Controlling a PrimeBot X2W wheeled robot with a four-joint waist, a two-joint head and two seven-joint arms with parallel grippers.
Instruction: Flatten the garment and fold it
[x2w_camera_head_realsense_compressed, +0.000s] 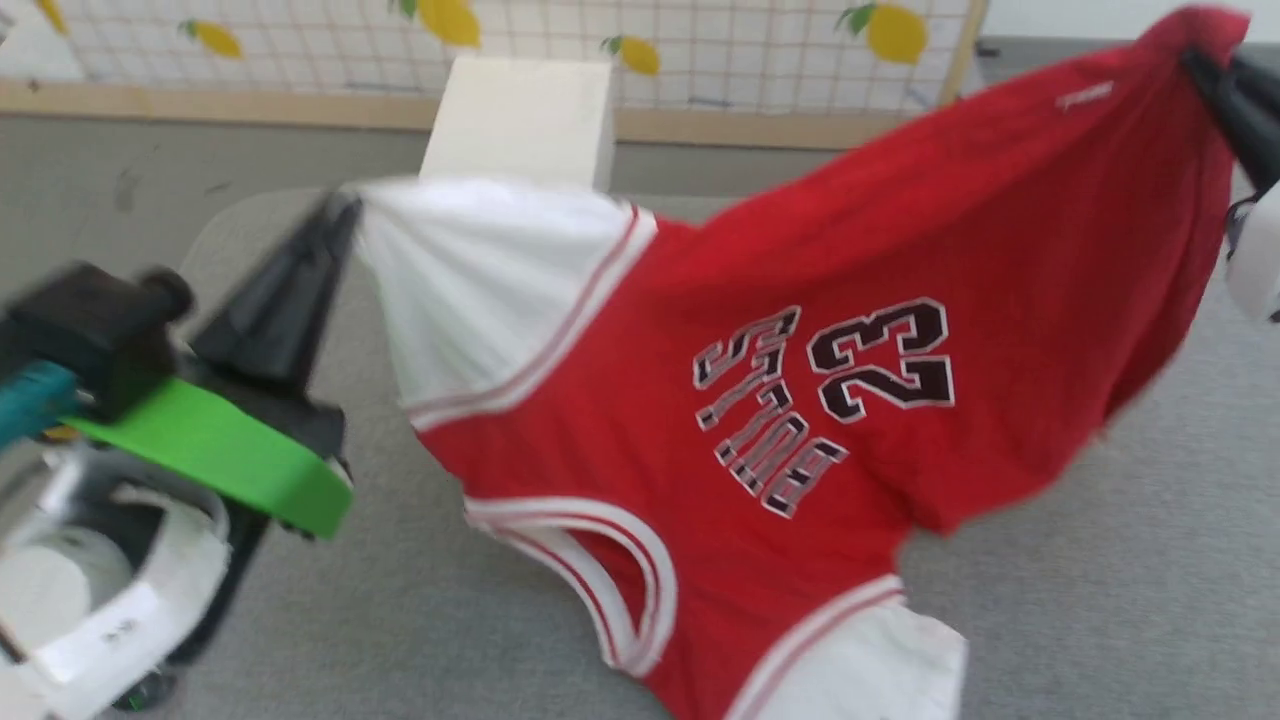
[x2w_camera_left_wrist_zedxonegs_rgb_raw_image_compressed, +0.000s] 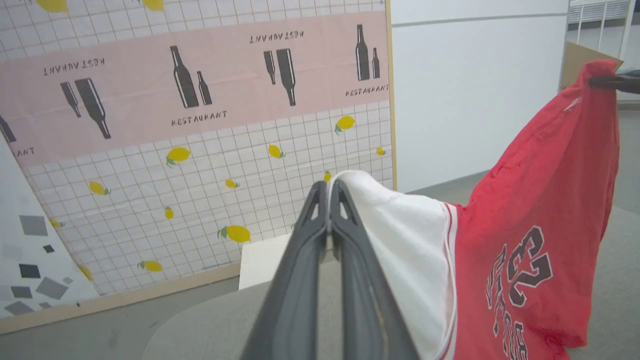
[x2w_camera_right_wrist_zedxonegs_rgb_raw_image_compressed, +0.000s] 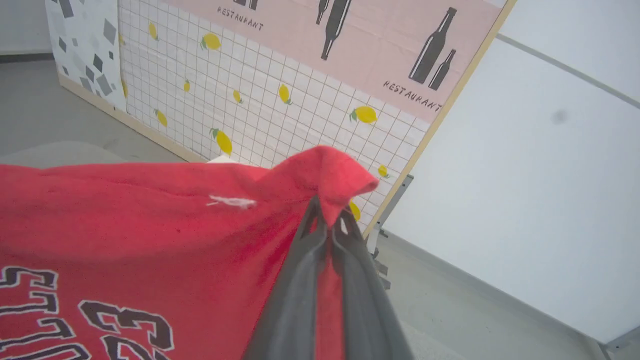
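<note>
Lower centre, the garment (x2w_camera_head_realsense_compressed: 760, 330) is hanging spread over the grey bench (x2w_camera_head_realsense_compressed: 1100, 600), possibly brushing it. At left, the left end effector (x2w_camera_head_realsense_compressed: 345, 205) is clenching its white sleeve. Upper right, the right end effector (x2w_camera_head_realsense_compressed: 1195, 60) is gripping a red corner. Laying flat and folding are both awaiting.

Dark left tool (x2w_camera_head_realsense_compressed: 345, 207), green bracket (x2w_camera_head_realsense_compressed: 220, 450)

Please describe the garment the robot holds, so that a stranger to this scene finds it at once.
Before the white grid wall panel printed with yellow lemons, a thin red T-shirt with white sleeves hangs stretched between the left gripper and the right gripper. Only it bears a dark, white-edged number 23.
</note>
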